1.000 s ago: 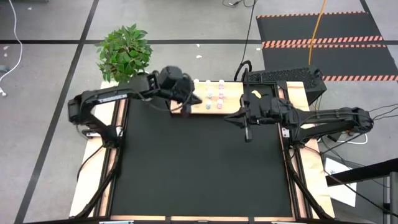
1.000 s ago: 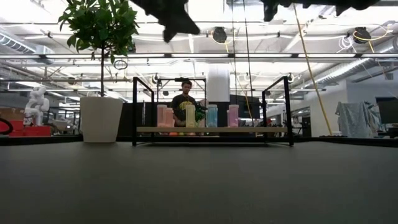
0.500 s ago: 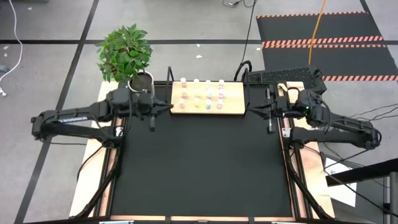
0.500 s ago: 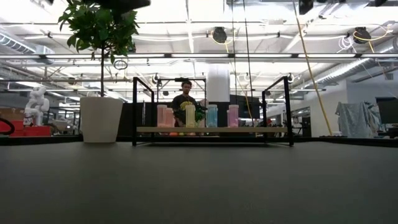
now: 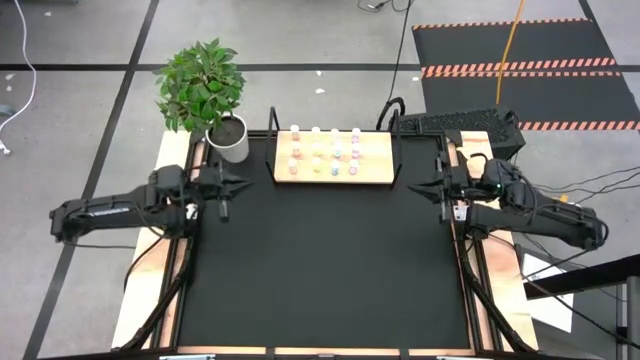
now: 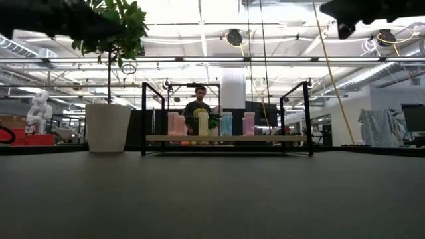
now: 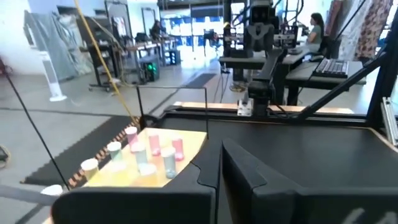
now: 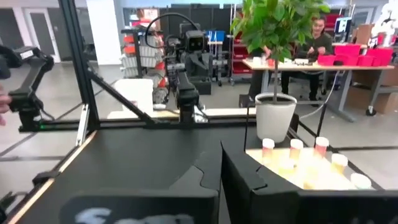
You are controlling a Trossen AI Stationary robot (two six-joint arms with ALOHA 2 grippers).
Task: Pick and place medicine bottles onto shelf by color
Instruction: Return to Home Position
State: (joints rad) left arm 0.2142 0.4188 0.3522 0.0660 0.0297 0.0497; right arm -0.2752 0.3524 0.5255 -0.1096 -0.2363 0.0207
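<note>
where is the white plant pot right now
In the high view the white plant pot stands at the table's far left corner, just left of the shelf and apart from it.

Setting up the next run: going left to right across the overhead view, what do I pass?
left gripper → on the shelf: pink medicine bottles → yellow bottles → blue-teal bottles → purple bottles → right gripper
</note>
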